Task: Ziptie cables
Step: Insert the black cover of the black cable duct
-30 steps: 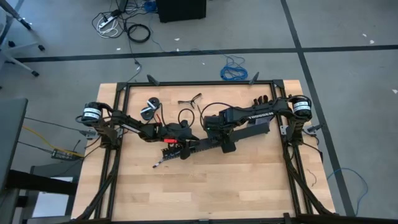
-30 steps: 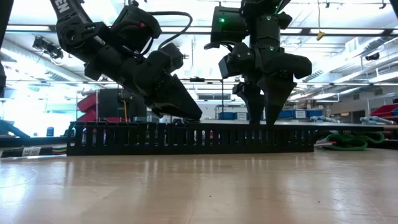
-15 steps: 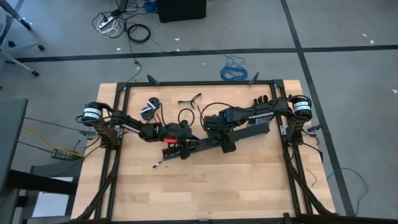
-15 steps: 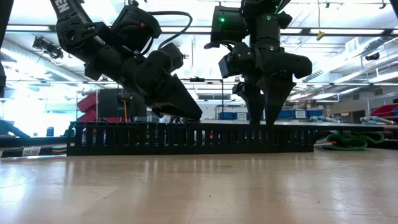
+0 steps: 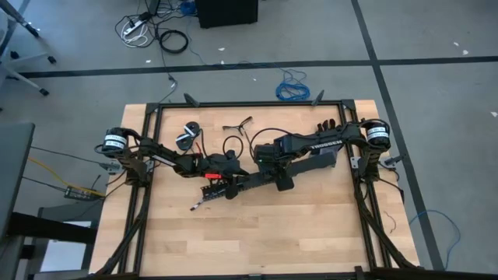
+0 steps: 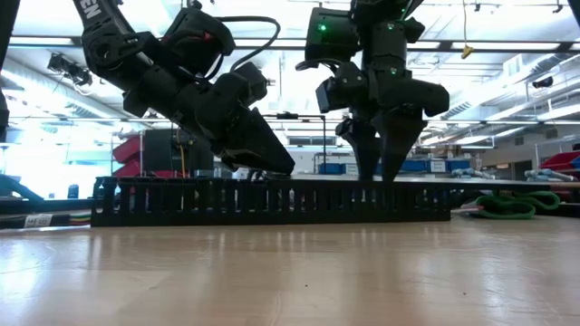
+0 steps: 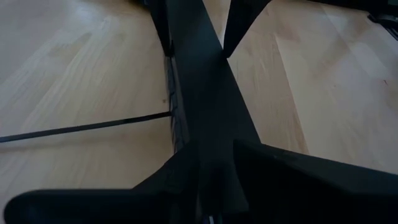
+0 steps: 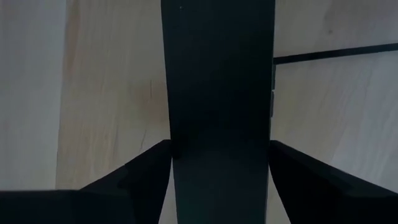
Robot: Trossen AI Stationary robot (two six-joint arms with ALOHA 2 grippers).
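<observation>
A long black perforated strip [image 6: 272,199] lies on the wooden counter [image 5: 257,233], standing on its edge in the low view. On the grey floor [image 5: 436,31] behind the counter is a blue coiled cable [image 5: 292,87]. Farther away are a white power strip [image 5: 134,27] and a black cable loop [image 5: 174,41].

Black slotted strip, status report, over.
Left gripper part open at black slotted strip. Right gripper clamped across its width. Ziptie flat on table beside it, untouched.
</observation>
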